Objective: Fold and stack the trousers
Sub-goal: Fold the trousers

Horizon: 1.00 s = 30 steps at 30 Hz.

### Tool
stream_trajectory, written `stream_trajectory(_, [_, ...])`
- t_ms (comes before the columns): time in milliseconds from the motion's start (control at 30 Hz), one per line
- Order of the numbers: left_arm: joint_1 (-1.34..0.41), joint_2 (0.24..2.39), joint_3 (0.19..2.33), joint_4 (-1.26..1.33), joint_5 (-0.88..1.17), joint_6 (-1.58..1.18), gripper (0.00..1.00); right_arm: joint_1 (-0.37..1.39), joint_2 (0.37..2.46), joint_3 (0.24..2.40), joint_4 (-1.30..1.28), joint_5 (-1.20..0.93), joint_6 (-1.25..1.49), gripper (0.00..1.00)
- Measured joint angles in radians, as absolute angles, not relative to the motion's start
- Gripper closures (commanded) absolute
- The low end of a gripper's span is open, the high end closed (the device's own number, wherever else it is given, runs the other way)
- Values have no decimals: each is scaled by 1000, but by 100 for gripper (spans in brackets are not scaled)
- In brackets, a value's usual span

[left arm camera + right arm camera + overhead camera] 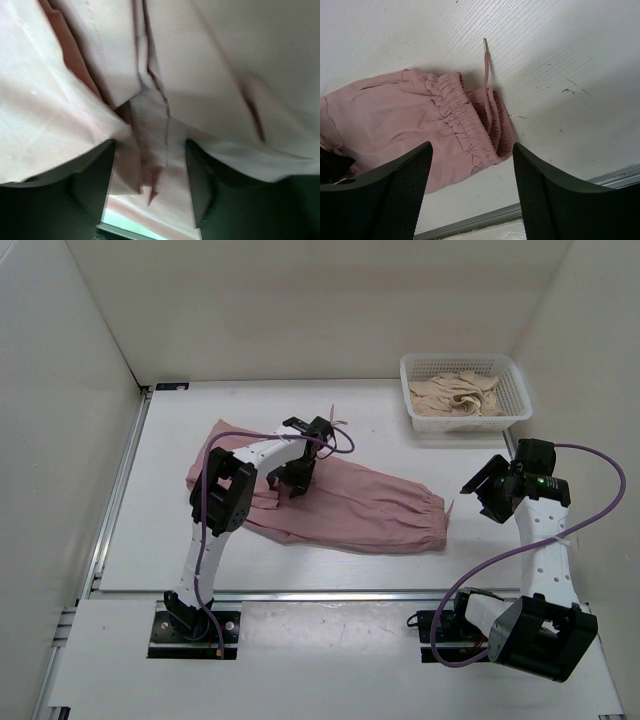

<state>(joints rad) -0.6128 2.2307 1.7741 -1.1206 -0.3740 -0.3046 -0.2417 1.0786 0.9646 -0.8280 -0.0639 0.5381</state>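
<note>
The trousers [365,510] lie flat on the bench [170,540], waist to the right. The left gripper [292,480] digs into the legs, jaws wide around a cloth ridge, probably to start a fold. The right gripper [482,496] waits beside the waist, jaws wide.

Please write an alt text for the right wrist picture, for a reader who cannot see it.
The gathered elastic waistband of dusty-pink trousers lies on a white table, its drawstring trailing outward. The right gripper hangs above it, open and empty, its two dark fingers framing the bottom of the picture.
</note>
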Motion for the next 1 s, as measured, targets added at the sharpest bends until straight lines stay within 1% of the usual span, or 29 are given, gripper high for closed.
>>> stream_trajectory(100, [-612,2231,1768,-1121,-401,-312,34,-242,1079,965,-828,-64,538,30])
stream_trajectory(133, [-612,2231,1767,-1122,-408,-314,30,-242,1079,965,-828,-64,538,30])
stream_trajectory(400, [-608,2230,1771,-1131,-427,-328,31,-242,1079,965,-828,-64,538,30])
stream_trajectory(533, [-578,2219,1772,-1118,-371,-334,31,-242,1079,965,-828,-64,538,30])
stream_trajectory(567, [-565,2214,1772,-1111,-355,-334,28,-242,1079,965,-828,-64,538,30])
stream_trajectory(633, [-545,2203,1772,-1099,-340,-333,16,-242,1079,965,-828,-65,538,30])
stream_trajectory(733, [-521,2199,1775,-1092,-338,-339,13,-242,1079,965,-828,-70,538,30])
stream_trajectory(867, [-524,2199,1775,-1092,-344,-345,13,-239,1079,965,-828,-75,538,30])
stream_trajectory(1000, [-533,2203,1775,-1091,-351,-350,17,-234,1079,965,-828,-76,538,30])
